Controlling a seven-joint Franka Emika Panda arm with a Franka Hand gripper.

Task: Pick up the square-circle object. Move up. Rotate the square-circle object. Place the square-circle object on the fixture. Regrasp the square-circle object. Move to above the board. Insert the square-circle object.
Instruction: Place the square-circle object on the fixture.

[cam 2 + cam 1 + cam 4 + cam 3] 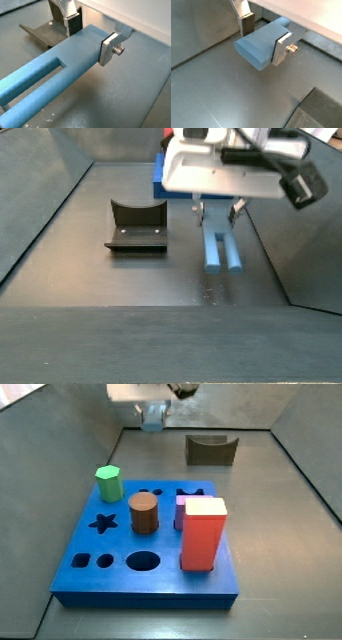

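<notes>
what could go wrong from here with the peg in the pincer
The pincer grips the square-circle object near one end, so its long free length could sag or twist in the pads. The fixture stands to one side, apart; a tilted peg might miss its notch.

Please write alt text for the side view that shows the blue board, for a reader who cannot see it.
The gripper, at the far end of the grey floor, holds the square-circle object; the fixture stands beside it, with the board nearer.

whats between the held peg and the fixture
Only bare floor. In a side view the gripper is shut on the peg, and the fixture stands apart beside it.
</notes>
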